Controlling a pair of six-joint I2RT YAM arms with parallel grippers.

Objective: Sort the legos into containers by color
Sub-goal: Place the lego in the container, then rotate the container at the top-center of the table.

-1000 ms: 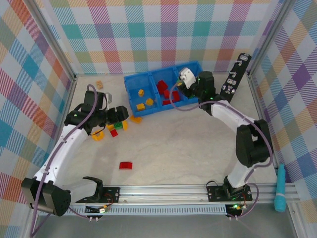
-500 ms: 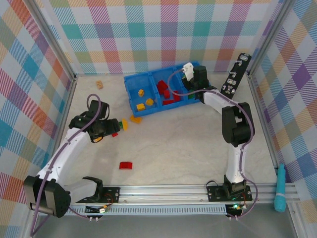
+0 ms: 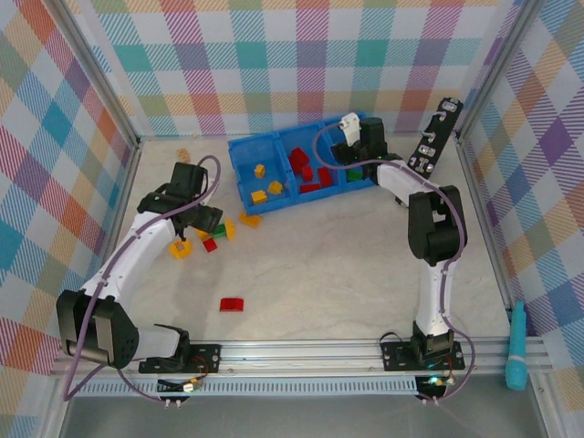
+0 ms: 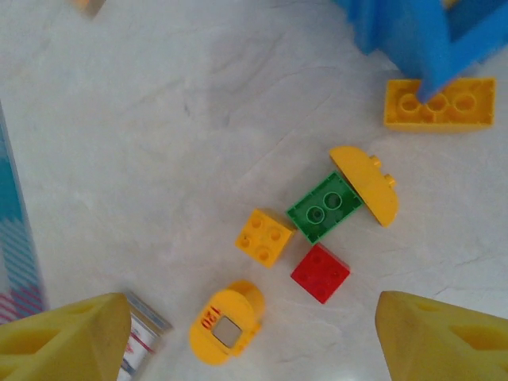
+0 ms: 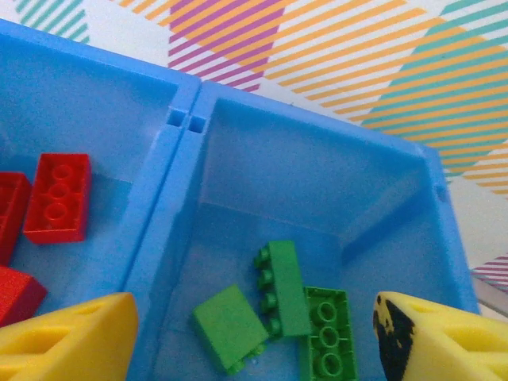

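Bright, even, diffuse light falls from overhead. On the pale table (image 3: pixel 347 265) the shadows are soft and short, hugging the arms. From the left wrist the legos (image 4: pixel 325 208) are sharp, while the blue bin (image 4: pixel 421 40) corner at far right and the fingers (image 4: pixel 63 341) of the left gripper (image 4: pixel 252 321) blur. The right gripper (image 5: pixel 255 317) has blurred fingers (image 5: pixel 63 337) too, and the bin's plastic carries a mild sheen.
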